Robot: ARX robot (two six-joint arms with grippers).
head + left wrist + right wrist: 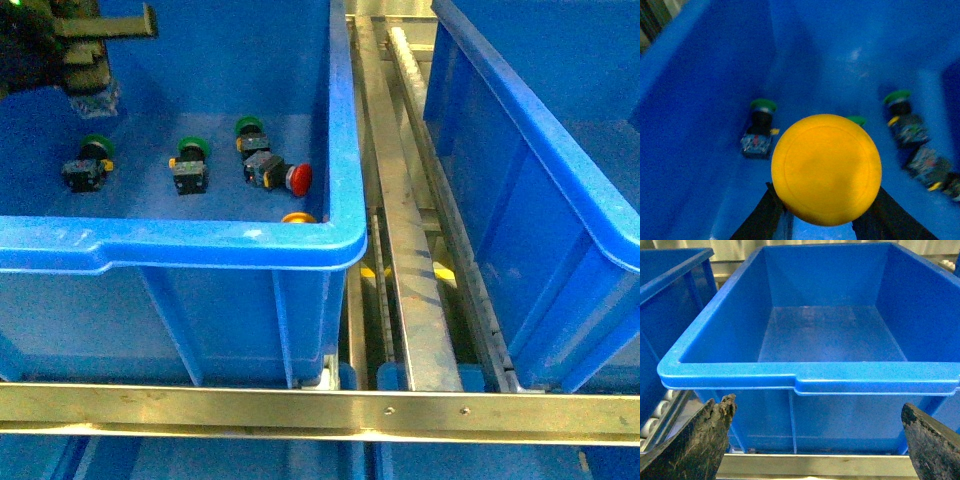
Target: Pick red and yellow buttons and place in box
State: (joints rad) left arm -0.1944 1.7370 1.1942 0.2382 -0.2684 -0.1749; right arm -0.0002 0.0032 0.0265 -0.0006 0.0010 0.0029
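Note:
My left gripper (826, 200) is shut on the yellow button (826, 169), whose round cap fills the middle of the left wrist view, with a black finger (760, 220) on either side. It hangs above the floor of the left blue bin (200, 245). In the front view the left gripper (80, 60) is a dark shape at the bin's far left, and the held button's grey body shows below it. A red button (298, 178) lies on the bin floor, and a yellow cap (298, 217) peeks over the near rim. My right gripper (815, 440) is open before the empty blue box (810, 375).
Green-capped switches (93, 165) (190, 165) (250, 128) lie in the left bin, also seen from the left wrist (760, 127) (900, 100). A metal roller track (400, 220) runs between the bin and the box (520, 130). An aluminium rail (300, 410) crosses the front.

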